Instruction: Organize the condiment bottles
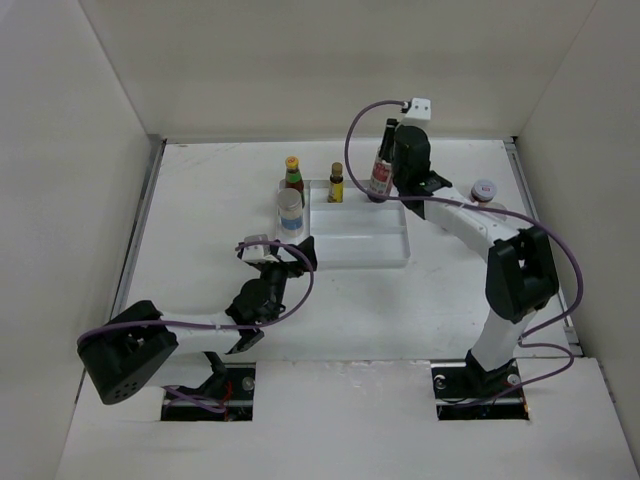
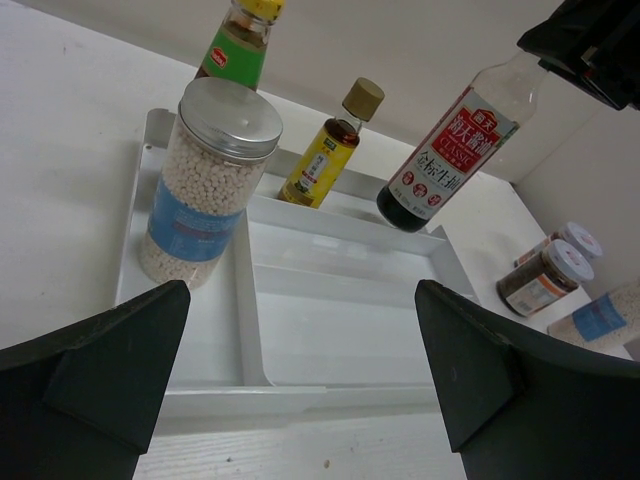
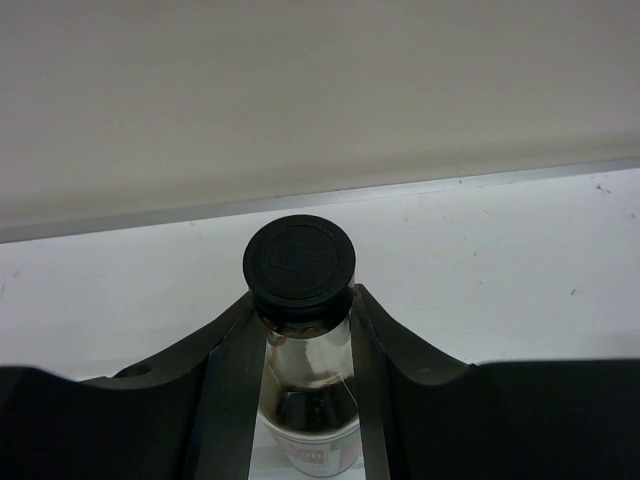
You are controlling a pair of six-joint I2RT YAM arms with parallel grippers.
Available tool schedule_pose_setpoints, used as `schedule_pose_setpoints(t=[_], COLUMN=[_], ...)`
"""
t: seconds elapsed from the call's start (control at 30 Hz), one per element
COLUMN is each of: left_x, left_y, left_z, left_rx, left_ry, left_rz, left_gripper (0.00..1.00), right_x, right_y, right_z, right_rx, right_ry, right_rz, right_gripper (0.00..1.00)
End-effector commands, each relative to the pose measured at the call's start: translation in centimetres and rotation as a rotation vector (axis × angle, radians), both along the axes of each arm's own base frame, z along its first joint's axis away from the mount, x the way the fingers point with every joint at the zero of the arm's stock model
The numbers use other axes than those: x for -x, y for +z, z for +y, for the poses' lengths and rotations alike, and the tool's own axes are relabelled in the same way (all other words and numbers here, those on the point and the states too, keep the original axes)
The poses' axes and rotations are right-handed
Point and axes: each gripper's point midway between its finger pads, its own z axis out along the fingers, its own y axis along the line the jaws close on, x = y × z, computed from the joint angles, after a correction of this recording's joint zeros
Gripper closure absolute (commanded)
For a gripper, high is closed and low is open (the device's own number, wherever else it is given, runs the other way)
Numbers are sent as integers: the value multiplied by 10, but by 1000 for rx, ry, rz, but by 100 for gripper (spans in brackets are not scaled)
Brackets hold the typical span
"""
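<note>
Sauce sits dark in the base of the tall clear black-capped bottle [image 1: 383, 165], red-and-white labelled, leaning at the far right corner of the white divided tray [image 1: 370, 250] near the back wall [image 1: 330, 60]. The right gripper [image 3: 300, 310] clamps its neck under the cap. The left gripper [image 2: 300, 380] hangs spread wide before the tray's near edge, facing a white-bead shaker [image 2: 205, 190] in the left compartment.

High overhead view from the near side; two close wrist views; black-capped bottle [image 1: 383, 165] shared.
</note>
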Motion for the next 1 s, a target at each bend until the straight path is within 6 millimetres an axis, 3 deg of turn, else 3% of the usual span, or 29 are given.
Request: schedule_pose_setpoints(t=[0.0, 0.23, 0.4, 0.5, 0.67, 0.73, 0.83, 0.97], left_x=[-1, -1, -1, -1, -2, -2, -2, -3], left_y=[16, 15, 16, 15, 13, 12, 11, 8], left_z=[-4, -6, -6, -7, -8, -8, -6, -7], left_rx=[69, 71, 75, 76, 70, 66, 60, 49], left_ry=[-15, -20, -22, -26, -29, -29, -23, -23], left_rz=[-38, -36, -36, -33, -26, -24, -17, -6], left_gripper=[0, 0, 0, 0, 0, 0, 0, 0], right_x=[-6, -18, -15, -6, 15, 31, 60, 114], right_y=[92, 57, 26, 22, 46, 58, 64, 29], right_z=[-7, -9, -10, -7, -10, -19, -49, -132], right_rx=[-119, -102, -82, -83, -83, -85, -86, -12], right_ry=[-19, -29, -37, -35, -44, -64, -161, -474], right_rz=[-245, -187, -144, -145, -177, -194, -190, -70], right_gripper=[71, 71, 68, 52, 10, 2, 0, 0])
